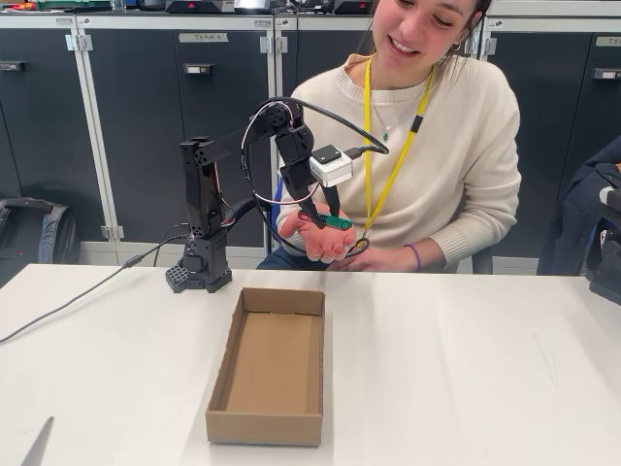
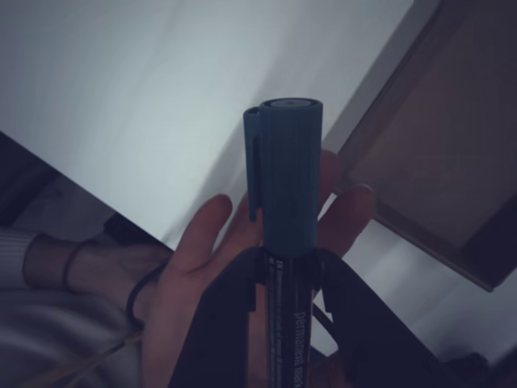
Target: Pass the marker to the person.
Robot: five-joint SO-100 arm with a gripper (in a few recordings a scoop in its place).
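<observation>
While the person sits behind the table w/ one hand held palm-up, the handover looks to be at its last step — release. Cardboard box on the table, in front of the arm: nothing in it. Gripper sits just above the palm, fingers clamped on the marker, green cap sticking out over the hand. Next, probably: open jaws so it drops into the palm, then back off.

Counts: 1 marker, 1 gripper, 1 person with 1 open hand under the marker, 1 cardboard box, 1 white table, 1 yellow lanyard.
</observation>
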